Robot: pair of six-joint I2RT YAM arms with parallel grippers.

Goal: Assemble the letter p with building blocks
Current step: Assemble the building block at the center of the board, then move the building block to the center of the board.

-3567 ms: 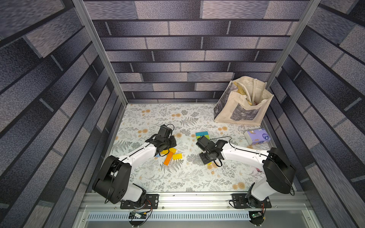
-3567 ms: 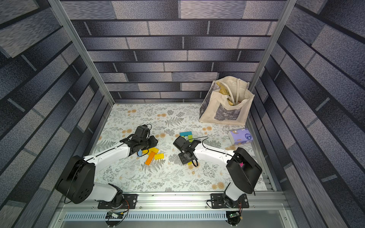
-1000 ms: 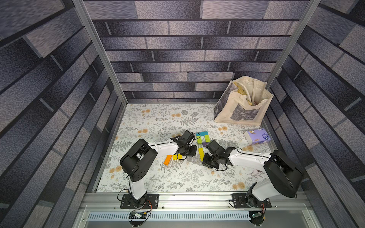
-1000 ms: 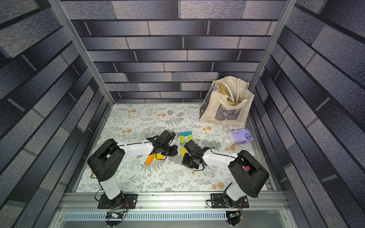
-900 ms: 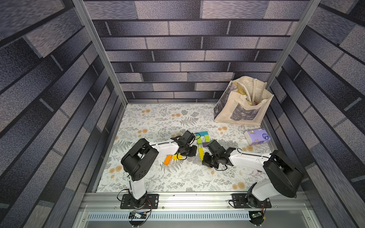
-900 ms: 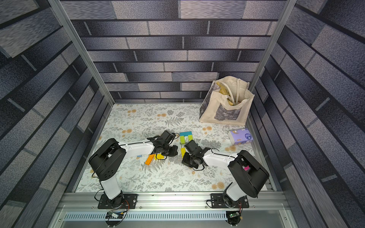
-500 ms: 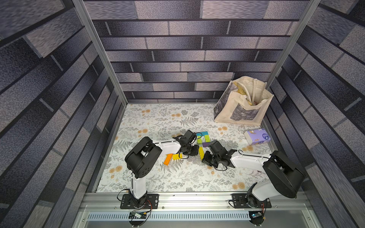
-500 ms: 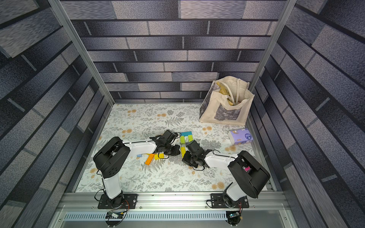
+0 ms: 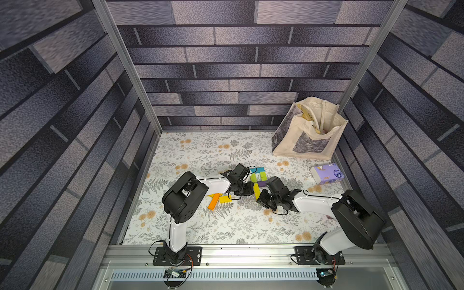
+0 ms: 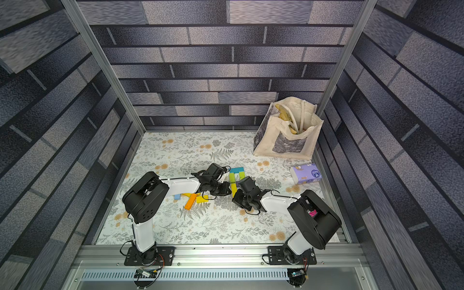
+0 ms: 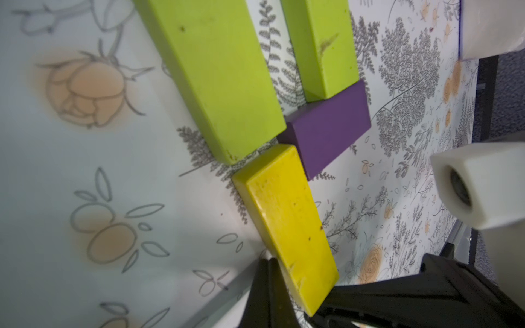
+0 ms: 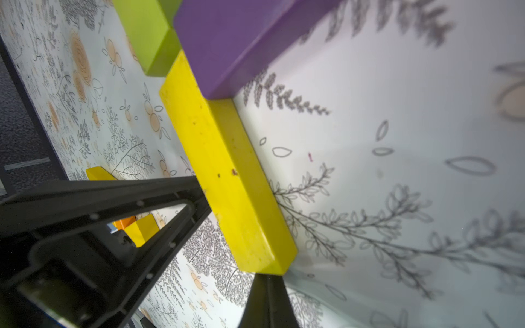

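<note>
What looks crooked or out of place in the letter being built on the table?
The yellow block forming the stem is not flush with the long lime green block it continues: the left wrist view shows a small gap and a slight sideways offset. Nothing looks spilled or damaged.

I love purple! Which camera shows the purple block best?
The left wrist view: the purple block is close, sharp and almost whole, touching a yellow block. The right wrist view cuts the purple block off at the edge. In a top view the purple block is a tiny patch beside the right arm.
</note>
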